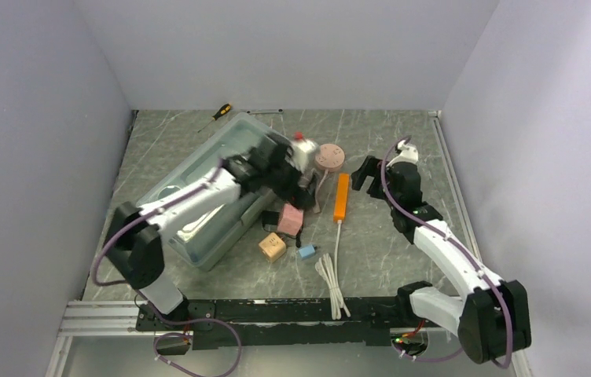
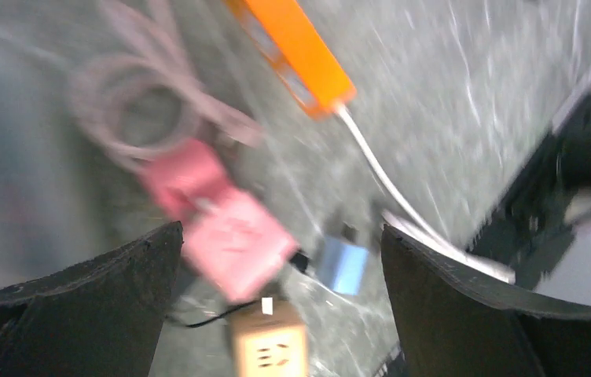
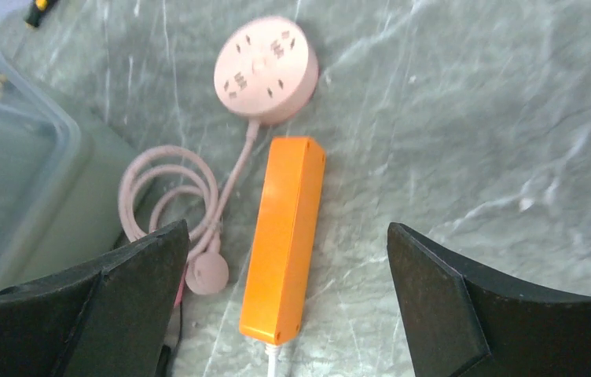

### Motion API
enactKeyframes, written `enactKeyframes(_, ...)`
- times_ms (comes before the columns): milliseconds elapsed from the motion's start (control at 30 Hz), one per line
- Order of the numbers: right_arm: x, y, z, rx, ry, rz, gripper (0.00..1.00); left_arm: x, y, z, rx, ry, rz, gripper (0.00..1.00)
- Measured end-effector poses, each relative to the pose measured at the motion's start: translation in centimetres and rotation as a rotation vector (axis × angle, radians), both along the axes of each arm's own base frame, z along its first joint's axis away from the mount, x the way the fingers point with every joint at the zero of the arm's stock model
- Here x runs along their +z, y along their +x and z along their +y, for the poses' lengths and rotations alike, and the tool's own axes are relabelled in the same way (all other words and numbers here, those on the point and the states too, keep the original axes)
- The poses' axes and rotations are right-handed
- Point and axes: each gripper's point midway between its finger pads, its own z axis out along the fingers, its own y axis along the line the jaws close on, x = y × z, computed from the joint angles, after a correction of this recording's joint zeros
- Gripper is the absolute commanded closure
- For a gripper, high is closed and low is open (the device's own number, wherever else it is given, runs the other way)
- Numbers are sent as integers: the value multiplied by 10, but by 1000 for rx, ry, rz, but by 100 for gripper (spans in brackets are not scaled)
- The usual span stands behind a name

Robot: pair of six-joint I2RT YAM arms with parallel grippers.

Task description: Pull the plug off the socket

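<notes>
both grippers wide open, plug lying free beside the strip

left gripper: jaws spread wide, gripping nothing; its view is blurred. seen between its fingers are a pink cube adapter, a tan cube adapter and a small blue adapter, all on the table.

right gripper: jaws likewise wide and empty, hanging over the orange power strip. strip lies flat, a white cable running from its near end.

pink plug: on the table just left of the strip's near end, apart from it, on a coiled pink cord leading to the round pink socket just beyond the strip's far end.

clear bin: under the left arm.
</notes>
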Motion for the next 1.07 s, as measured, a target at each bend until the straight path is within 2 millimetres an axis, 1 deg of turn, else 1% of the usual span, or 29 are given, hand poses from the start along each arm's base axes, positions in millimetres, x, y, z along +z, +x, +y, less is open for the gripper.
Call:
enactKeyframes(33,12,1,-4,-14,-14,-20,0,19,17,9,53,-41,-24,0)
enactKeyframes(67,25,2,-8,-27,-28,-42,0,41,38,24,119,-82,-61,0)
enactKeyframes(100,36,3,-10,-34,-38,-64,0,61,52,34,168,-131,-78,0)
enactKeyframes(133,50,2,-14,-42,-51,-92,0,82,69,50,230,-154,-134,0)
enactKeyframes(200,75,-1,-20,-53,-70,-153,0,118,89,80,327,-185,-226,0)
enactKeyframes(267,95,-7,-23,-56,-81,-205,0,147,97,105,409,-202,-310,0)
enactKeyframes(333,116,-13,-28,-59,-93,-265,0,174,96,129,480,-212,-394,0)
enactKeyframes(400,127,-18,-30,-61,-101,-301,0,197,91,154,556,-224,-486,0)
enactKeyframes(467,134,-21,-32,-60,-111,-324,0,211,83,179,639,-226,-568,0)
enactKeyframes(533,138,-22,-34,-67,-115,-344,0,214,69,212,748,-204,-643,0)
enactKeyframes(567,139,-23,-35,-71,-115,-355,0,213,64,224,787,-192,-662,0)
enactKeyframes(600,138,-24,-37,-79,-116,-364,0,210,59,238,839,-174,-686,0)
enactKeyframes(700,129,-29,-44,-104,-129,-371,0,191,49,267,946,-100,-703,0)
enactKeyframes(800,122,-34,-49,-124,-138,-373,0,179,46,279,993,-51,-701,0)
enactKeyframes(900,124,-38,-53,-143,-140,-387,0,167,45,285,1013,-5,-686,0)
enactKeyframes(1067,135,-41,-58,-166,-133,-424,0,165,44,289,1031,10,-684,0)
